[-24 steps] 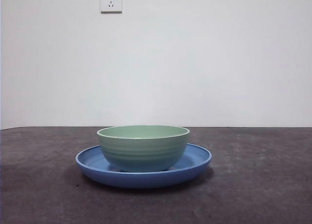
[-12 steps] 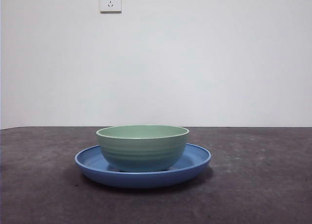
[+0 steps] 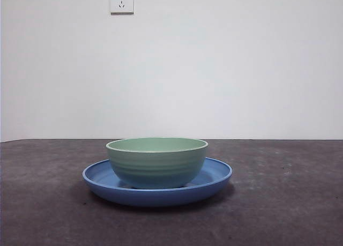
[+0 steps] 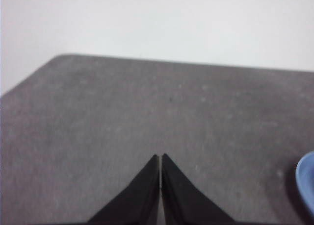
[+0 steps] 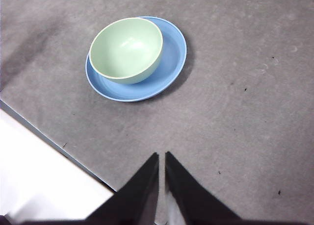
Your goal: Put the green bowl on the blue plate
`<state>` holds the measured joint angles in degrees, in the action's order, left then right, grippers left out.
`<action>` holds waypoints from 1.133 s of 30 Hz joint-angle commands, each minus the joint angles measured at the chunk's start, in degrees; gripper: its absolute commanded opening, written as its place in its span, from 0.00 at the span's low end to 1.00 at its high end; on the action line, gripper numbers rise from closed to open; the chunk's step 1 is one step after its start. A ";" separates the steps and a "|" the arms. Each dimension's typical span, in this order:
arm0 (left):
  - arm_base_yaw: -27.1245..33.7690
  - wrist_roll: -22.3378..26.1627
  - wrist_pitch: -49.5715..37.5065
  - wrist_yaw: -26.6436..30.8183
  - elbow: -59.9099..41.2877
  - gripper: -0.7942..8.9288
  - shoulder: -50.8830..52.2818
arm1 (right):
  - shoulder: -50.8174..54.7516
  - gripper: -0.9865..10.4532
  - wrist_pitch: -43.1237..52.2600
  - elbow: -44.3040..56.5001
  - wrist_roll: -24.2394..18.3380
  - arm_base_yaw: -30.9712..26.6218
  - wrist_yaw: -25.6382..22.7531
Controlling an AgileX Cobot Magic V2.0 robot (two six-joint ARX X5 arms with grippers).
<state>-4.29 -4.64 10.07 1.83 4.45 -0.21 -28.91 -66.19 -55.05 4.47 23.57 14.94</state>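
The green bowl (image 3: 157, 161) sits upright inside the blue plate (image 3: 214, 177) at the middle of the table. The right wrist view shows the green bowl (image 5: 126, 49) resting toward one side of the blue plate (image 5: 172, 53), empty. My right gripper (image 5: 162, 156) is shut and empty, well above the table and apart from the dishes. My left gripper (image 4: 161, 157) is shut and empty over bare table, with only the blue plate's edge (image 4: 306, 178) in its view. Neither gripper shows in the front view.
The dark grey table (image 3: 289, 203) runs to a white wall with a power socket (image 3: 121, 0). The right wrist view shows the table's edge (image 5: 54, 141) and white floor beyond it.
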 commanded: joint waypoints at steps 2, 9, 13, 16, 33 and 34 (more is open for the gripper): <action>0.20 -0.15 -0.39 0.31 -1.88 0.09 0.02 | -0.15 0.10 0.55 -0.55 -0.46 0.28 0.02; 0.35 2.75 0.63 0.31 -3.78 0.09 0.04 | -0.15 0.10 0.55 -0.55 -0.46 0.31 0.02; 0.44 2.67 0.66 0.31 -3.78 0.09 0.04 | -0.15 0.10 0.55 -0.55 -0.46 0.31 0.02; 0.44 2.67 0.66 0.31 -3.78 0.09 0.02 | -0.15 0.10 0.55 -0.55 -0.48 0.31 0.02; 0.44 2.67 0.66 0.31 -3.78 0.09 0.02 | 1.31 0.10 0.57 -0.44 -0.63 -1.92 0.24; 0.44 2.67 0.66 0.31 -3.78 0.09 0.02 | 1.92 0.10 0.57 -0.22 -1.62 -3.19 0.26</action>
<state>-3.99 -2.44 10.44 1.83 1.87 -0.21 -27.59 -66.11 -54.96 4.25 21.08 15.00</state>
